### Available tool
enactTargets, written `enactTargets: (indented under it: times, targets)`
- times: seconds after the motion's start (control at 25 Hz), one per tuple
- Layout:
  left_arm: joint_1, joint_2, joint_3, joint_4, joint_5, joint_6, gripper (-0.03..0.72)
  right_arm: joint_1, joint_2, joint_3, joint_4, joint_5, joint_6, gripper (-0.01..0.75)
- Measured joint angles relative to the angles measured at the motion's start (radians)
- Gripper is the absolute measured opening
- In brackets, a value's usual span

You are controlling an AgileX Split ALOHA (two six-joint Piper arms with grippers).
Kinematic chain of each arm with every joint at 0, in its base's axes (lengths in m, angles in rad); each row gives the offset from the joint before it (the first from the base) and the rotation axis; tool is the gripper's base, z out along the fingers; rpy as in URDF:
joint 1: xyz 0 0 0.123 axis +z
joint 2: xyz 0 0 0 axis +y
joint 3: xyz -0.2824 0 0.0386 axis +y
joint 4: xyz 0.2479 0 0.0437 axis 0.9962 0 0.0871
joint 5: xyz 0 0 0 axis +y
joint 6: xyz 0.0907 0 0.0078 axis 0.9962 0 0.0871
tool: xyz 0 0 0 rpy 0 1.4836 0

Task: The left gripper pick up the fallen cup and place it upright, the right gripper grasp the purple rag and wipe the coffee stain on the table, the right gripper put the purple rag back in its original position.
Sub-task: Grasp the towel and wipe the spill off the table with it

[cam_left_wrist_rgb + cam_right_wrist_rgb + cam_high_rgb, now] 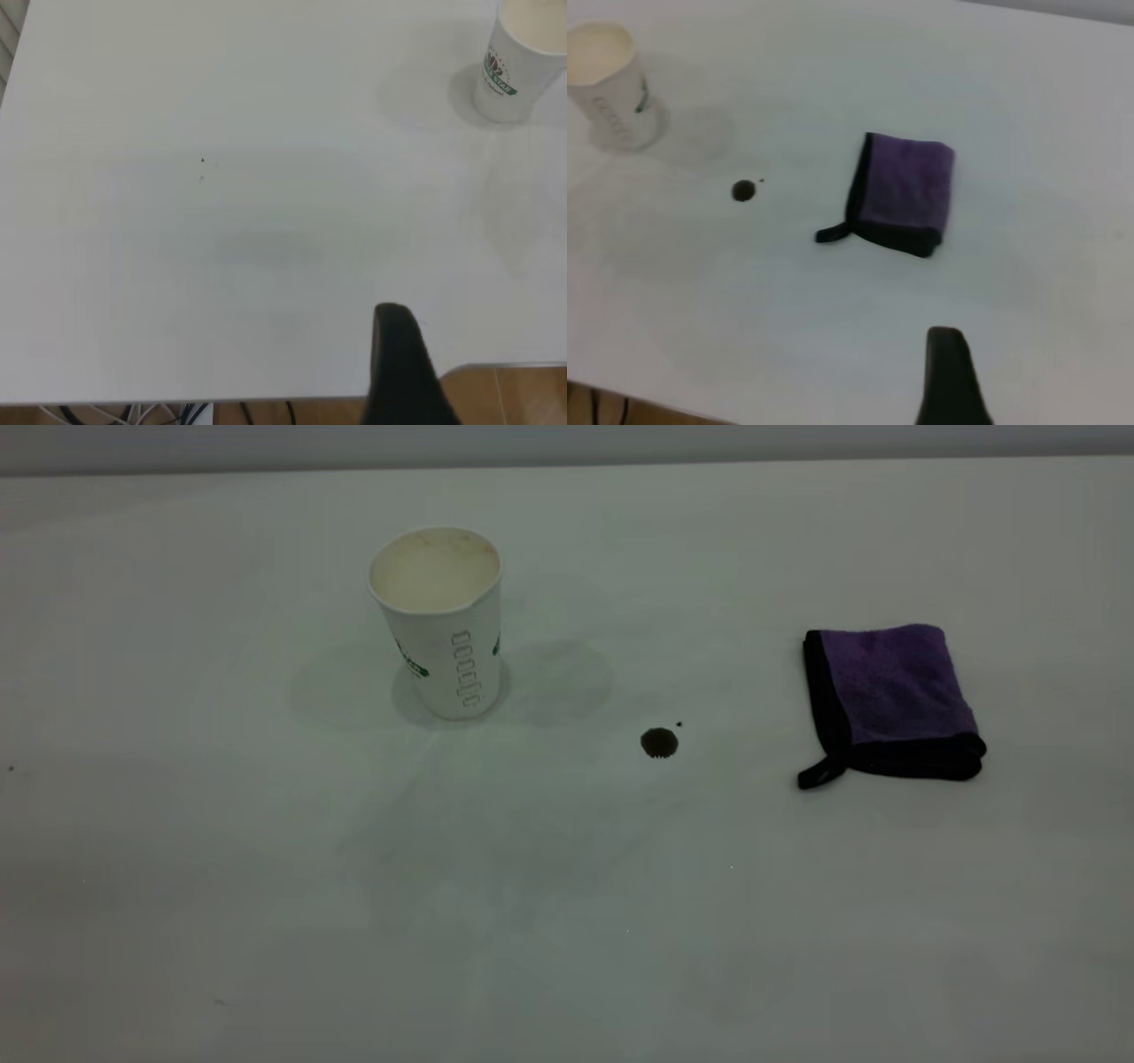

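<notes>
Cup (440, 624) upright; purple rag (902, 192) lay on tabletop's right side, ahead of right end effector (948, 376), nearer than stain (743, 190). Finger opening: cannot tell.

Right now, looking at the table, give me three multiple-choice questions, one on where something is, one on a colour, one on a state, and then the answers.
1. Where does the coffee stain lie?
A. between the cup and the purple rag
B. inside the cup
C. under the rag

2. What colour is the rag's edging?
A. white
B. black
C. green

3. How is the cup standing?
A. on its side
B. upside down
C. upright, mouth up

Answers: 1 A, the spot sits on bare table with the cup to one side and the purple rag to the other. 2 B, a black border frames the purple cloth. 3 C, its open cream inside faces up.
</notes>
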Motion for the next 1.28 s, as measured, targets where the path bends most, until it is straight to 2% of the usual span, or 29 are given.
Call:
enactTargets:
  times: [0.44,0.6,0.72,0.96,1.28]
  targets:
    - [0.0,0.0,0.001,0.0,0.001,0.0,0.507,0.0,0.627,0.0,0.328,-0.301,-0.435,0.565]
    - [0.0,0.0,0.001,0.0,0.001,0.0,0.507,0.003,0.867,-0.025,0.432,-0.354,-0.532,0.565]
    - [0.0,0.0,0.001,0.0,0.001,0.0,0.507,0.031,1.015,-0.067,0.446,-0.385,-0.55,0.565]
    - [0.0,0.0,0.001,0.0,0.001,0.0,0.507,0.137,1.292,-0.195,0.46,-0.454,-0.544,0.551]
    - [0.0,0.0,0.001,0.0,0.001,0.0,0.507,0.149,1.694,-0.443,0.404,-0.483,-0.437,0.551]
